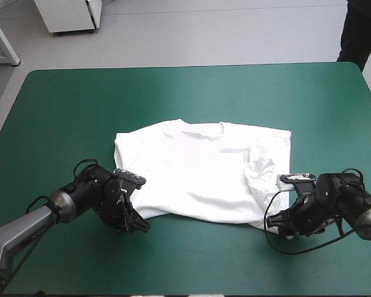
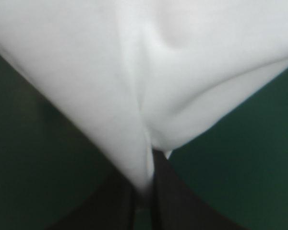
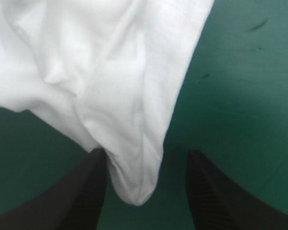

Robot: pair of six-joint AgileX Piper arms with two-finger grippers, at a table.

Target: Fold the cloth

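High view. One white short-sleeved cotton T-shirt (image 1: pixel 198 167) lies spread near the middle of the teal-green covered counter (image 1: pixel 80 105), collar toward the far edge and hem toward the robot. It is roughly flat, with creases and a bunched patch at the right sleeve. Two arms in all. The left arm (image 1: pixel 93 192) is at the near-left hem corner and the right arm (image 1: pixel 334 198) is at the near-right hem corner. Both are low on the counter.

Left wrist view. The left jaws are clenched on the T-shirt. The two black fingers (image 2: pixel 175 201) all but meet, and a point of white cloth is pinched between them. The fabric fans out ahead in soft ridges, with bare counter on either side.

Right wrist view. The right jaws are released. The two black fingers (image 3: pixel 209 191) stand apart, and a rounded corner of the T-shirt lies between them on the counter, closer to one finger. I see no pinch.

Handling, my judgement. The cloth is light, limp and thin, with no stiffness. It will likely sag between two holds and drag on the cover if lifted low. It is not fragile. The layers may slide over each other, so a pinch should take the corner's full thickness. The best holds look like the two hem corners, held evenly, so that the fold line stays straight.

Count: one T-shirt, one counter, two arms, four fingers.
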